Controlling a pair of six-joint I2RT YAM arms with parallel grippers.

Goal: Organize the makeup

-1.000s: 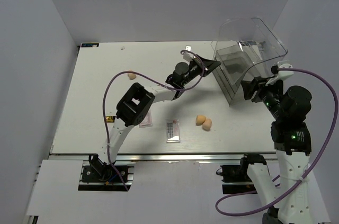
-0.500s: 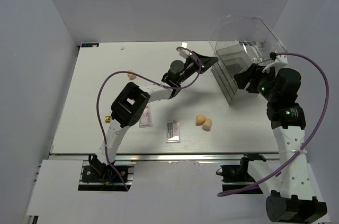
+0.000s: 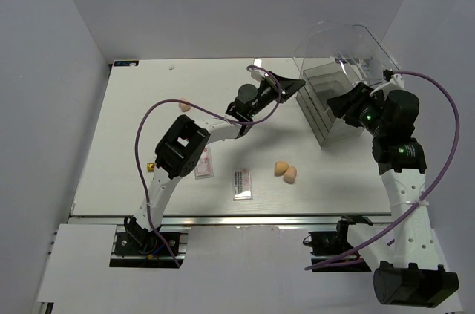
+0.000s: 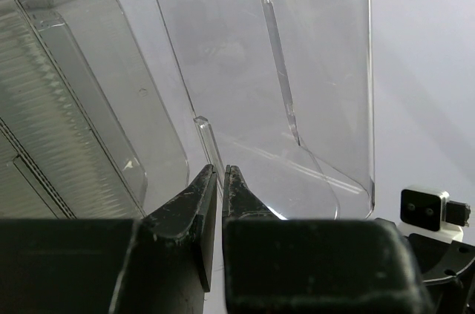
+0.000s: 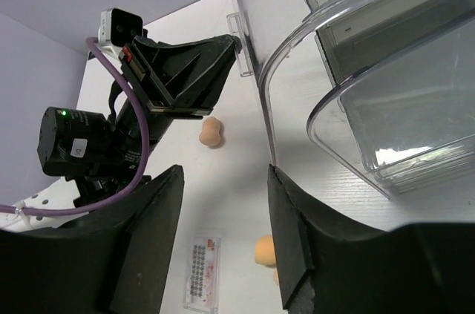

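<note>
My left gripper (image 3: 299, 85) is shut on a thin clear tab (image 4: 205, 134) on the raised curved lid of the clear drawer box (image 3: 326, 117); its tip also shows in the right wrist view (image 5: 236, 41). My right gripper (image 3: 343, 103) is open and empty beside the box's right front, apart from it. One peach sponge (image 3: 184, 105) lies at the back left. Two sponges (image 3: 286, 171) lie together mid-table. The pinkish palette (image 3: 203, 164) and the dark-rowed palette (image 3: 243, 182) lie near the front. One gold lipstick (image 3: 152, 166) lies at the left; the other is hidden.
The clear box's lid (image 3: 356, 50) curves up over the back right corner. The left arm's purple cable (image 3: 148, 132) loops over the table's left half. White walls close in the left, back and right. A small white object (image 3: 173, 66) lies by the back edge.
My right gripper has swung up and left, closer to the box. My left gripper rose slightly with the clear tab, and the lid tilted with it.
</note>
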